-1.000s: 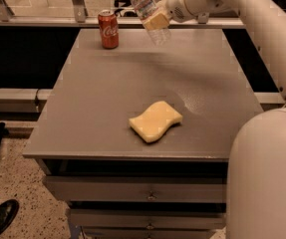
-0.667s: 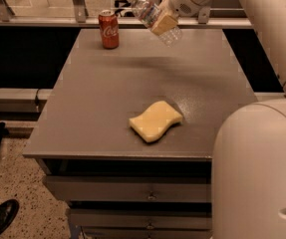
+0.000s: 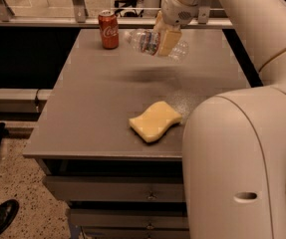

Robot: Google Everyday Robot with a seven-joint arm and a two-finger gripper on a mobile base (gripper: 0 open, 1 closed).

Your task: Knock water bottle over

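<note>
The water bottle (image 3: 150, 42) is clear and ribbed with a white cap pointing left. It hangs tilted almost flat in the air above the far part of the grey table (image 3: 92, 108); its shadow lies on the tabletop below it. My gripper (image 3: 166, 39) comes down from the arm at the top and is shut on the bottle's middle, with a tan finger pad (image 3: 168, 42) over it.
A red Coca-Cola can (image 3: 108, 29) stands upright at the table's far left. A yellow sponge (image 3: 155, 121) lies near the front middle. My white arm and base fill the right side. A rail runs behind the table; a shoe (image 3: 0, 219) is on the floor at lower left.
The gripper has moved towards the camera and lower with the bottle. The bottle has tipped further towards horizontal. Can and sponge have not moved.
</note>
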